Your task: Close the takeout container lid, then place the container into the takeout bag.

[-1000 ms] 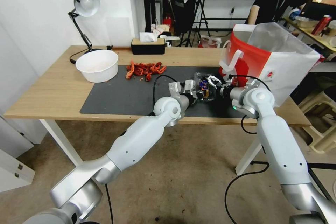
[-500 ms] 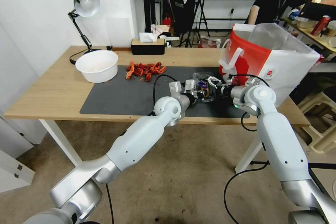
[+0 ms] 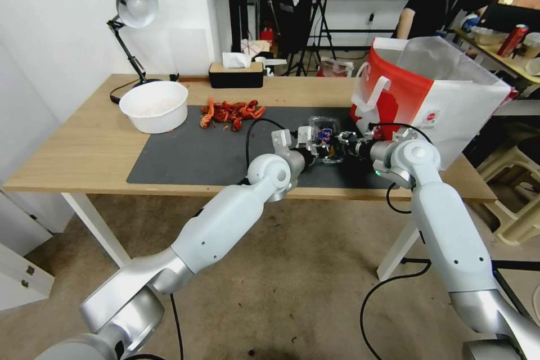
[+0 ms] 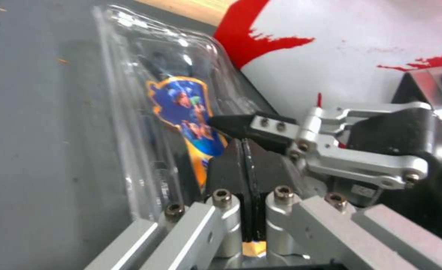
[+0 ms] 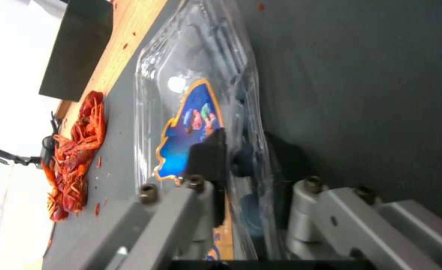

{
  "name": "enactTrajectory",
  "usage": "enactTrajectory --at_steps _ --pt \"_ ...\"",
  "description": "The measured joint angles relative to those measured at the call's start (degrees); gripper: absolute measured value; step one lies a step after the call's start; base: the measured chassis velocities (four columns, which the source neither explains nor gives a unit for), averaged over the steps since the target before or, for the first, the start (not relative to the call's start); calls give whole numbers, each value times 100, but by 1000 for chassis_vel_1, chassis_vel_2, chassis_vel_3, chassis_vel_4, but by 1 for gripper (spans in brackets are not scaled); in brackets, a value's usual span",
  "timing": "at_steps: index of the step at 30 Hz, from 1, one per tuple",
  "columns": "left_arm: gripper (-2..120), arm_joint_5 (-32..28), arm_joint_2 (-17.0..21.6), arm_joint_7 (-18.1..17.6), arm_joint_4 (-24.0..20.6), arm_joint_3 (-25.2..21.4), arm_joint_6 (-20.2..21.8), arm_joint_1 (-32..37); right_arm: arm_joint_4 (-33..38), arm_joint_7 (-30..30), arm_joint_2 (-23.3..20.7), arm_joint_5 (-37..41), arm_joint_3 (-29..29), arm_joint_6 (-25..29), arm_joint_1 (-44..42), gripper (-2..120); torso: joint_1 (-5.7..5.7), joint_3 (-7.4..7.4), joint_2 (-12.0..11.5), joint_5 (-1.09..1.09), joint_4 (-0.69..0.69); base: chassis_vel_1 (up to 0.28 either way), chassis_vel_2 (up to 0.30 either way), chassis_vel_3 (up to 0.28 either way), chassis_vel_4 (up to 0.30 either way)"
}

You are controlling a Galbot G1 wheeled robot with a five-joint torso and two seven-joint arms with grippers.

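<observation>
Container (image 3: 326,138) entry, largest item first.

Bag (image 3: 450,95): stood upright and open-mouthed at the right end of the table, just beyond the right arm. Position unchanged over the last second, apart from a slight drift of the head camera.

Mat (image 3: 197,152): dark, with the container lying flat on its right part, near the bag's foot and not in the bag.

Container: did not shift on the mat. Dark berries showed through the clear wall in the right wrist view.

Lid (image 4: 181,101): lay down over the base with its label facing up. Could not tell whether the rim had snapped shut.

Right gripper (image 3: 346,139): this was the change. A second earlier it hung spread just above the container's bag-side edge; since then it had dropped and clamped that edge. In the right wrist view (image 5: 246,157) one pad sat on the label and the other on the far side of the box.

Left gripper (image 3: 311,149): stayed at the near-left side. Its pads (image 4: 231,165) were pressed together with nothing between them, over the top of the lid by the label.

Judgement: closing was at or near its end, the container was clamped by the right gripper alone, and the transfer to the bag was not yet done.
</observation>
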Motion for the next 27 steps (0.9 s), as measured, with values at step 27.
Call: enactTrajectory --at_steps 27 --pt "25 884 1116 197 -1638 -1185 -67 966 289 -405 37 -252 -110 219 -69 0 1 0 -1 -3 -1 0 0 0 0"
